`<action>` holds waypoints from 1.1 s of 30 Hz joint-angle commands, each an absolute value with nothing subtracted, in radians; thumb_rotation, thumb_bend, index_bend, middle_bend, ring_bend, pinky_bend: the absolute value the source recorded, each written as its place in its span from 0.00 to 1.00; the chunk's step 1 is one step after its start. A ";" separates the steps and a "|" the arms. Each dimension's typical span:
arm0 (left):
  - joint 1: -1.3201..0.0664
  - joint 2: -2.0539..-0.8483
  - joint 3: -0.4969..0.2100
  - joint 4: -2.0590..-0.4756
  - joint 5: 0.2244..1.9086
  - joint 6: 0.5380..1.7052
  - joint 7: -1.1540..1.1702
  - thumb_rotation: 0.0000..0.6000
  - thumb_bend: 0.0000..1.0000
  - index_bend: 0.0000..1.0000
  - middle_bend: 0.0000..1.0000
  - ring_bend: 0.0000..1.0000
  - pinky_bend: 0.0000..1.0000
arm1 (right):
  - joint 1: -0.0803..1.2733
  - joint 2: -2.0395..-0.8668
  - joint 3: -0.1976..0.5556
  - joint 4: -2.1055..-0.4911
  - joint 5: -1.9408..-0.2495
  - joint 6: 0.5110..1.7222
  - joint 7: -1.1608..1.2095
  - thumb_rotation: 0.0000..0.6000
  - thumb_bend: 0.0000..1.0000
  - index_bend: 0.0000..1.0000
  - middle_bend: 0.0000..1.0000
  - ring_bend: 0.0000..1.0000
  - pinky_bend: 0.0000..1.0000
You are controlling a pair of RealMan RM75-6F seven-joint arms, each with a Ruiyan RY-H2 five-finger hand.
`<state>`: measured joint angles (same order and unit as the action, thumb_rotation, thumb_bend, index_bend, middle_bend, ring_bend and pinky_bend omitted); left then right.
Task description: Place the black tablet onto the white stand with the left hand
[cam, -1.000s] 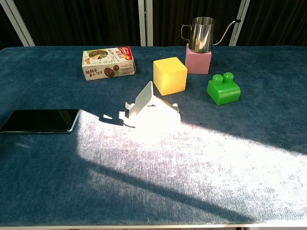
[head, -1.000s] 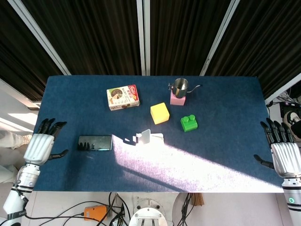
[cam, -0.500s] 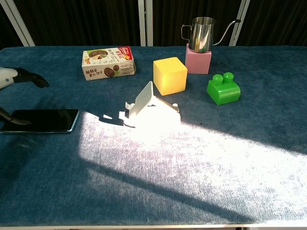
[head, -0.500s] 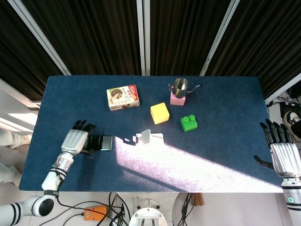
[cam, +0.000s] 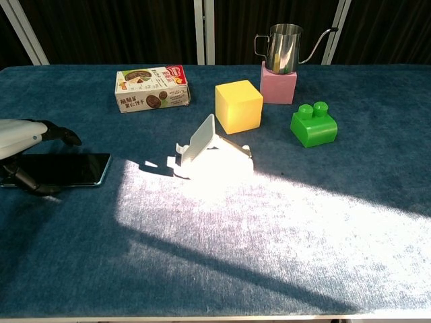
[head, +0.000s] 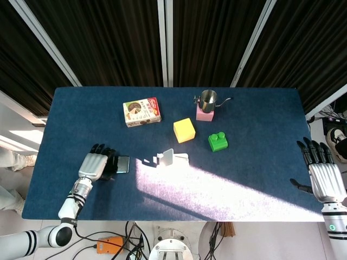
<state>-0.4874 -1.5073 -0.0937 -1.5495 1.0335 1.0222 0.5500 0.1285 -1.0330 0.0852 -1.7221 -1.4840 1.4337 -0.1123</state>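
The black tablet (cam: 64, 169) is seen lying flat on the blue table (head: 255, 124), near its left edge, well left of the white stand (cam: 212, 151), which sits near the table's middle. The left hand (head: 95, 165) is placed over the tablet's left part, fingers spread above it and thumb below its near edge; whether it is gripped cannot be told. The right hand (head: 320, 170) is held open beyond the table's right edge. Farther back, a biscuit box (head: 142, 112), a yellow cube (head: 184, 130), a green block (head: 218, 141) and a steel pitcher (head: 209, 99) on a pink block (head: 204, 114) are seen.
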 commanded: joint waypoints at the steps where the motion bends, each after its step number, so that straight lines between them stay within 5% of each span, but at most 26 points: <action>1: -0.492 -1.516 -0.087 -1.540 1.028 1.025 0.556 1.00 0.13 0.21 0.15 0.01 0.00 | 0.130 -1.033 0.086 -1.722 -1.482 1.432 -0.111 1.00 0.24 0.00 0.00 0.00 0.00; 19: -0.526 -1.516 -0.079 -1.538 0.979 1.006 0.558 1.00 0.13 0.22 0.15 0.01 0.00 | 0.130 -1.039 0.083 -1.711 -1.471 1.424 -0.097 1.00 0.24 0.00 0.00 0.00 0.00; 28: -0.545 -1.488 -0.091 -1.548 0.957 0.950 0.478 1.00 0.13 0.36 0.19 0.02 0.00 | 0.133 -1.044 0.083 -1.705 -1.467 1.418 -0.093 1.00 0.24 0.00 0.00 0.00 0.00; 33: -0.540 -1.481 -0.095 -1.535 1.000 0.956 0.405 1.00 0.13 0.45 0.29 0.11 0.00 | 0.131 -1.047 0.083 -1.702 -1.465 1.422 -0.090 1.00 0.24 0.00 0.00 0.00 0.00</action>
<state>-0.5425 -1.4843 -0.0928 -1.5415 0.9824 0.9516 0.4265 0.1317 -1.0468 0.0832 -1.7025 -1.4651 1.4213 -0.0902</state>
